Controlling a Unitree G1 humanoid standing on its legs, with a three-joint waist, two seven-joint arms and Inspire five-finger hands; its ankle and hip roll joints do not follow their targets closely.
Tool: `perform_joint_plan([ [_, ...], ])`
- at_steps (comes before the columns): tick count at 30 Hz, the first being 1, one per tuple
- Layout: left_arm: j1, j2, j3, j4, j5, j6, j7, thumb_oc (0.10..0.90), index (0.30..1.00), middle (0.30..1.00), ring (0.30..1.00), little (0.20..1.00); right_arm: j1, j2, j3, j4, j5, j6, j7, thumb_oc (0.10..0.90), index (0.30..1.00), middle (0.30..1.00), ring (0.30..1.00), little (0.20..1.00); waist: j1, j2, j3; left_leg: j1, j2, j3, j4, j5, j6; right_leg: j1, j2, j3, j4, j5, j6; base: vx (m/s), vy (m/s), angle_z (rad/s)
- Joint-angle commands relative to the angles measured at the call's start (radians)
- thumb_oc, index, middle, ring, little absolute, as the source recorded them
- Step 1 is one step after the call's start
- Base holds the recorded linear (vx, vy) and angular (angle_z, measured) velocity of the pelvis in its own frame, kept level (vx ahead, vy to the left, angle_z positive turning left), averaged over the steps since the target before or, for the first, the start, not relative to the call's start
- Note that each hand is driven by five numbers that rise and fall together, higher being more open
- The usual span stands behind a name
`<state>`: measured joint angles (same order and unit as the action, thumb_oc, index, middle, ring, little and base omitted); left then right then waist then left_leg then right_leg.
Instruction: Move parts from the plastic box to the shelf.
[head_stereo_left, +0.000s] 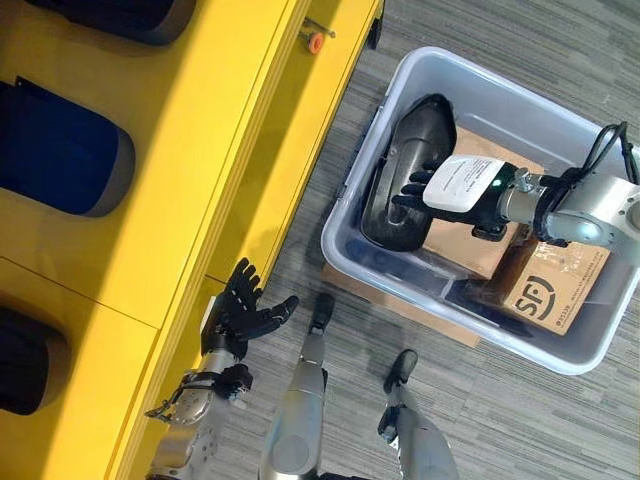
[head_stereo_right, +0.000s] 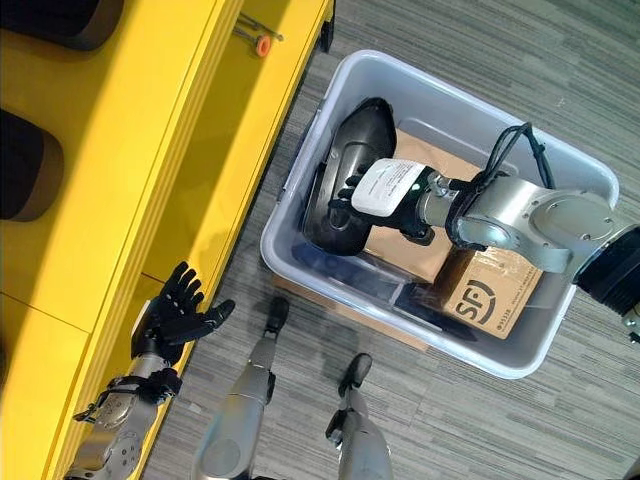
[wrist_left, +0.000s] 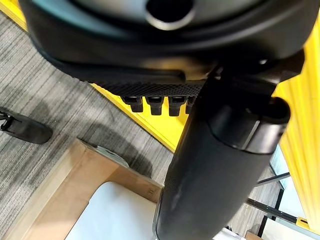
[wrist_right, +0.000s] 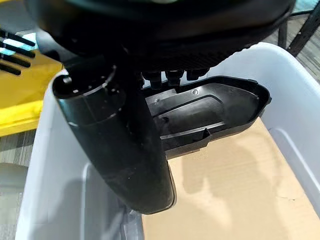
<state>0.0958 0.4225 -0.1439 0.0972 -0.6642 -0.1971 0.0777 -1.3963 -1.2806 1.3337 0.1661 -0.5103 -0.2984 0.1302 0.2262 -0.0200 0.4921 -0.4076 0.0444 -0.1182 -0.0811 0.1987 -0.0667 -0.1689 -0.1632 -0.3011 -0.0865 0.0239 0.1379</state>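
Grey plastic box (head_stereo_left: 560, 350), right hand (head_stereo_left: 425, 188) on black part (head_stereo_left: 405, 150)

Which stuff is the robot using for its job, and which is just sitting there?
For the job: black part, plastic box, yellow shelf, right hand.

Just there: cardboard boxes, idle left hand by the shelf, orange-tipped pin.
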Motion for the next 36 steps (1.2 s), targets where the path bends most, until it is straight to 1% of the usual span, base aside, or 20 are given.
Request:
perform_joint_plan([
  [1,0.037,0.046,0.02,-0.094,-0.012,-0.086,0.006,0.9,1.0,1.0,1.0,1.0,-0.157,-0.051,0.066,-0.016,-0.017,0.004,-0.061,0.9,1.0,1.0,1.0,1.0,-0.006,-0.026,-0.036,-0.044,0.097,0.036,0.035,0.019,-0.112,0.093,-0.074,-0.022,0.081,-0.092,0.036,-0.01,-0.03,0.04],
  [5,0.03,0.061,0.031,-0.099,-0.002,-0.092,0.017,0.9,1.0,1.0,1.0,1.0,-0.181,-0.067,0.066,-0.022,-0.049,0.008,-0.076,0.9,1.0,1.0,1.0,1.0,0.0,-0.031,-0.009,-0.092,0.084,0.03,0.077,0.002,-0.111,0.067,-0.084,-0.024,0.106,-0.111,0.032,-0.02,-0.036,0.05],
  [9,0.024,0.083,0.042,-0.11,-0.002,-0.099,0.03,0.9,1.0,1.0,1.0,1.0,-0.203,-0.081,0.066,-0.035,-0.084,0.011,-0.08,0.9,1.0,1.0,1.0,1.0,0.004,-0.041,0.022,-0.15,0.076,0.022,0.159,-0.033,-0.096,0.016,-0.099,-0.014,0.186,-0.143,0.019,-0.05,-0.014,0.04],
  [12,0.016,0.118,0.046,-0.111,0.002,-0.105,0.041,0.9,1.0,1.0,1.0,1.0,-0.205,-0.076,0.066,-0.032,-0.118,0.003,-0.073,0.9,1.0,1.0,1.0,1.0,0.007,-0.052,0.028,-0.209,0.071,0.01,0.216,-0.054,-0.087,-0.075,-0.11,0.01,0.281,-0.174,0.007,-0.04,0.009,0.11],
  [14,0.017,0.139,0.061,-0.119,0.002,-0.11,0.047,0.9,1.0,1.0,1.0,1.0,-0.22,-0.07,0.066,-0.037,-0.137,-0.003,-0.069,0.9,1.0,1.0,1.0,1.0,0.01,-0.066,0.028,-0.241,0.073,0.012,0.239,-0.064,-0.083,-0.14,-0.111,0.031,0.339,-0.182,0.006,-0.03,0.031,0.11],
  [16,0.026,0.152,0.074,-0.129,0.001,-0.113,0.053,0.9,1.0,1.0,1.0,1.0,-0.225,-0.074,0.066,-0.047,-0.146,-0.009,-0.065,0.9,1.0,1.0,1.0,1.0,0.011,-0.074,0.028,-0.267,0.078,0.014,0.266,-0.077,-0.078,-0.193,-0.108,0.053,0.393,-0.191,0.007,0.04,0.006,0.03],
  [17,0.03,0.158,0.078,-0.133,0.002,-0.114,0.055,0.9,1.0,1.0,1.0,1.0,-0.227,-0.078,0.066,-0.051,-0.149,-0.01,-0.063,0.9,1.0,1.0,1.0,1.0,0.01,-0.083,0.028,-0.263,0.077,0.012,0.277,-0.105,-0.087,-0.193,-0.111,0.062,0.413,-0.218,0.009,0.08,-0.048,-0.08],
  [19,0.033,0.163,0.085,-0.139,0.001,-0.116,0.056,0.9,1.0,1.0,1.0,1.0,-0.23,-0.086,0.066,-0.056,-0.153,-0.01,-0.062,0.9,1.0,1.0,1.0,1.0,0.008,-0.084,0.028,-0.281,0.071,0.009,0.298,-0.118,-0.088,-0.218,-0.113,0.069,0.446,-0.231,0.009,0.05,-0.038,-0.06],
  [22,0.035,0.163,0.09,-0.144,-0.001,-0.119,0.063,0.9,1.0,1.0,1.0,1.0,-0.23,-0.095,0.066,-0.061,-0.158,-0.01,-0.067,0.9,1.0,1.0,1.0,1.0,0.004,-0.083,0.028,-0.307,0.064,0.006,0.323,-0.129,-0.088,-0.249,-0.114,0.077,0.491,-0.246,0.006,0.0,-0.005,0.02],
  [23,0.033,0.165,0.093,-0.146,-0.001,-0.121,0.067,0.9,1.0,1.0,1.0,1.0,-0.232,-0.103,0.066,-0.058,-0.165,-0.01,-0.072,0.9,1.0,1.0,1.0,1.0,0.001,-0.082,0.028,-0.326,0.061,0.002,0.343,-0.138,-0.088,-0.274,-0.117,0.082,0.523,-0.256,0.004,0.01,-0.011,0.09],
  [29,0.04,0.17,0.098,-0.155,-0.004,-0.126,0.068,0.9,1.0,1.0,1.0,1.0,-0.211,-0.123,0.066,-0.034,-0.18,-0.01,-0.074,0.9,1.0,1.0,1.0,1.0,0.002,-0.074,0.028,-0.364,0.052,-0.007,0.367,-0.145,-0.09,-0.32,-0.123,0.088,0.576,-0.278,-0.002,0.01,-0.018,0.06],
  [31,0.038,0.167,0.091,-0.155,-0.002,-0.127,0.068,0.9,1.0,1.0,1.0,1.0,-0.184,-0.124,0.066,0.016,-0.191,-0.005,-0.076,0.9,1.0,1.0,1.0,1.0,0.001,-0.068,0.028,-0.377,0.048,-0.011,0.369,-0.144,-0.09,-0.339,-0.125,0.089,0.594,-0.282,-0.003,0.02,-0.014,0.06],
  [36,0.021,0.149,0.076,-0.151,-0.01,-0.135,0.067,0.9,1.0,1.0,1.0,1.0,-0.116,-0.094,0.066,0.153,-0.229,0.009,-0.09,0.9,1.0,1.0,1.0,1.0,0.004,-0.043,0.028,-0.4,0.042,-0.018,0.376,-0.144,-0.088,-0.362,-0.126,0.094,0.61,-0.286,-0.003,0.01,-0.008,0.06],
])
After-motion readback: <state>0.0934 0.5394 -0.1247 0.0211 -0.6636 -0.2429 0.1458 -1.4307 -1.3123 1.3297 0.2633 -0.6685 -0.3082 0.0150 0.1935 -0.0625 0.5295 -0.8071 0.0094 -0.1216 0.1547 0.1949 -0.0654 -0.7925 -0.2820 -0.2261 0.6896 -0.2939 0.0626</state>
